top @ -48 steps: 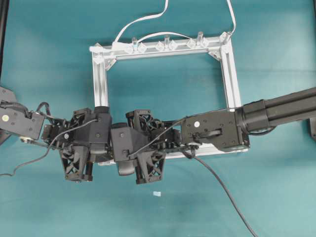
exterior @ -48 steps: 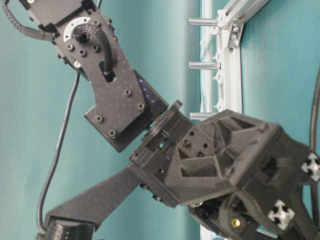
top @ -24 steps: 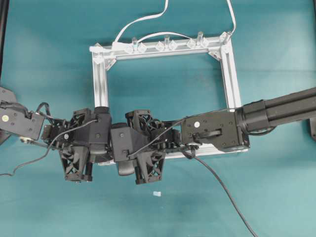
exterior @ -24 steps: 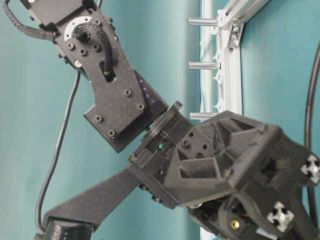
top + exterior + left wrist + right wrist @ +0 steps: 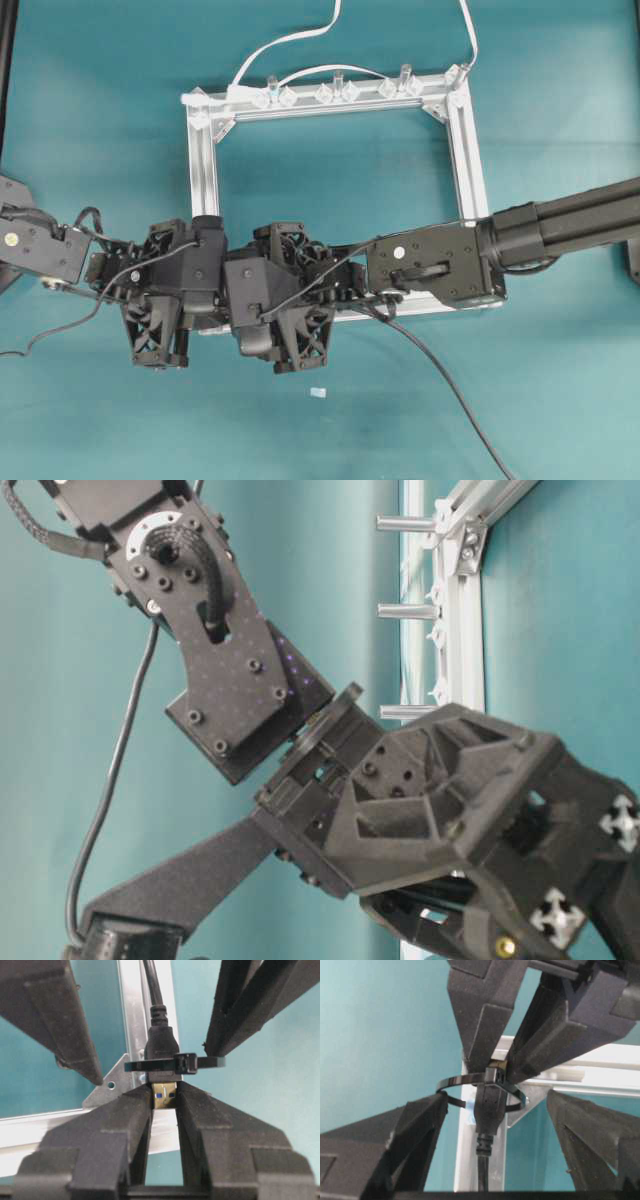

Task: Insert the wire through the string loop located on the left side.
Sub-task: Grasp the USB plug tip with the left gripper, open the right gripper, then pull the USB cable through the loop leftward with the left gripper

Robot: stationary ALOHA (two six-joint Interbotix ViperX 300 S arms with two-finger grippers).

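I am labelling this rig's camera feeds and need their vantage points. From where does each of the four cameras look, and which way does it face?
Overhead: above the table, looking down on the silver frame, both arms meeting at its near left corner.
Table-level: low beside the table, along the frame; arm links fill it.
Left wrist: between the left gripper, shut on the wire.
Right wrist: between the open right gripper, facing back.
Both wrist views share the string loop.

No readable text anywhere, no brand, label or number on the black gripper housings, the silver frame rail, the cable plug, or the teal table surface
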